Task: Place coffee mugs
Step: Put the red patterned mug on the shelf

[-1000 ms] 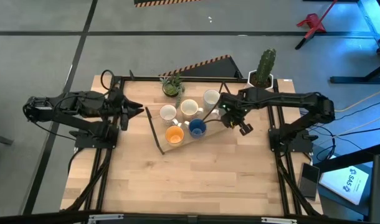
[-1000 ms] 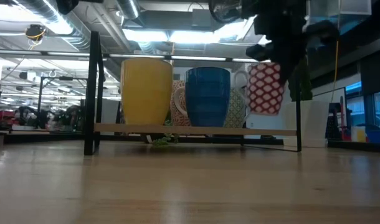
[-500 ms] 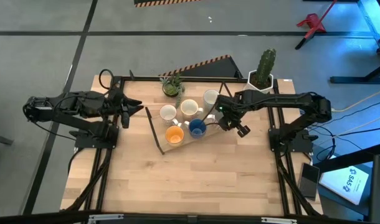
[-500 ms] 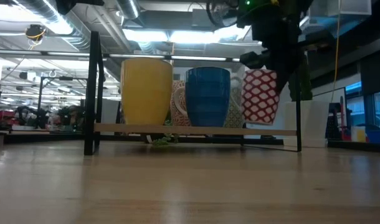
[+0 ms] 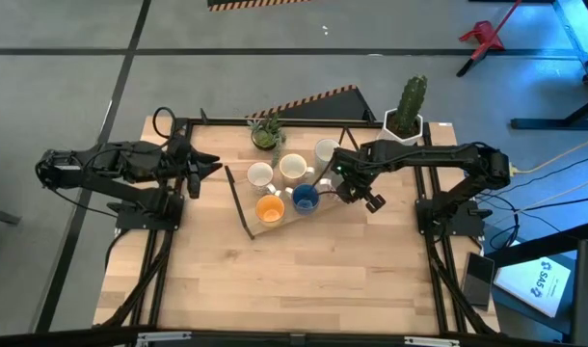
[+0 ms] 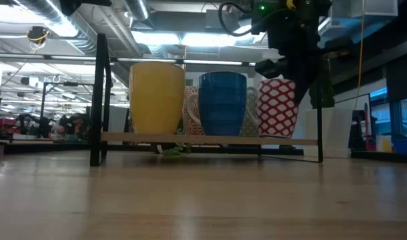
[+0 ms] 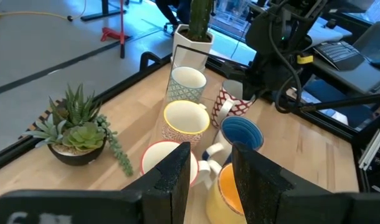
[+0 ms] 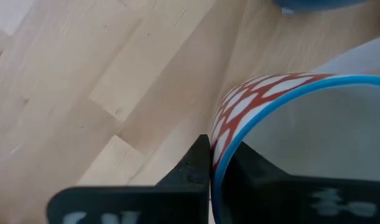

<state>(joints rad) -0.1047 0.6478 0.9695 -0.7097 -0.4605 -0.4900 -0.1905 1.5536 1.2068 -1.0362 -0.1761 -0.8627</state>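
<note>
My right gripper [image 6: 290, 67] is shut on a white mug with a red lattice pattern [image 6: 278, 107], at the right end of a low wooden board [image 6: 210, 139]. In the high view this gripper [image 5: 344, 183] covers the mug. On the board stand an orange mug [image 5: 270, 208], a blue mug [image 5: 306, 199] and three pale mugs [image 5: 260, 174] [image 5: 293, 167] [image 5: 325, 151]. My left gripper [image 5: 202, 169] waits open at the table's left, pointing at the mugs; the left wrist view shows its open fingers [image 7: 212, 174]. My right gripper holds the red-patterned mug by its blue-edged rim [image 8: 240, 134], one finger inside [image 8: 255, 171] and one outside [image 8: 199, 162], coming from above. The mug stands upright below the fingers, its base level with the board's top; whether it rests there, I cannot tell.
A black metal frame [image 6: 97, 100] edges the board. A succulent in a dark bowl [image 5: 267, 133] and a cactus in a white pot [image 5: 405, 111] stand along the table's far edge. Bare wood [image 5: 294, 280] stretches across the near half of the table.
My right gripper has moved down and a little toward the table's left, still shut on the red-patterned mug. The mug hung tilted above the board a second ago; now it is upright, lower, and closer to the blue mug.
</note>
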